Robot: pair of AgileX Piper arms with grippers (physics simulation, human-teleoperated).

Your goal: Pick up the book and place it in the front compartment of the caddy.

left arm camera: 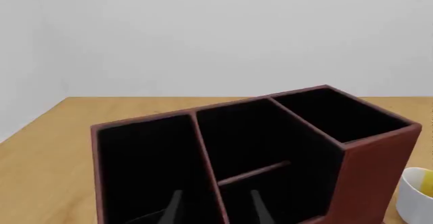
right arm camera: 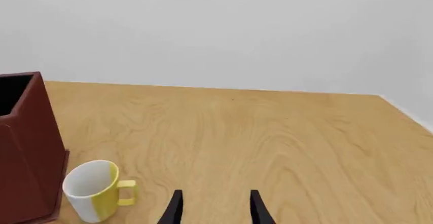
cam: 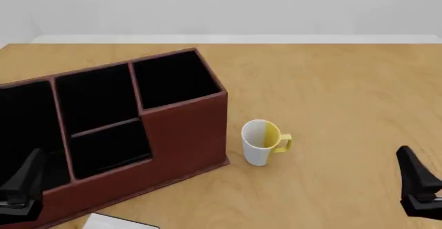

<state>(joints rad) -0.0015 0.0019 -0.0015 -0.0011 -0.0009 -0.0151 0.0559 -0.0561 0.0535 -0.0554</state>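
Observation:
The caddy (cam: 186, 136) is a large reddish-brown box with black compartments, standing on the left half of the table. It fills the left wrist view as the caddy (left arm camera: 372, 168). Only a corner of the white book (cam: 119, 222) shows, flat on the table at the near edge, just in front of the caddy. My left gripper (left arm camera: 216, 206) is open and empty, hovering over the caddy's near side. It sits at the lower left of the front view as the left gripper (cam: 26, 182). My right gripper (right arm camera: 215, 206) is open and empty over bare table at the near right, seen from the front as the right gripper (cam: 416, 182).
A white-and-yellow mug (cam: 261, 142) stands upright just right of the caddy, handle pointing right. It also shows as the mug (right arm camera: 95, 191) and the mug (left arm camera: 418, 196). The wooden table (cam: 332, 84) stretches back to a pale wall.

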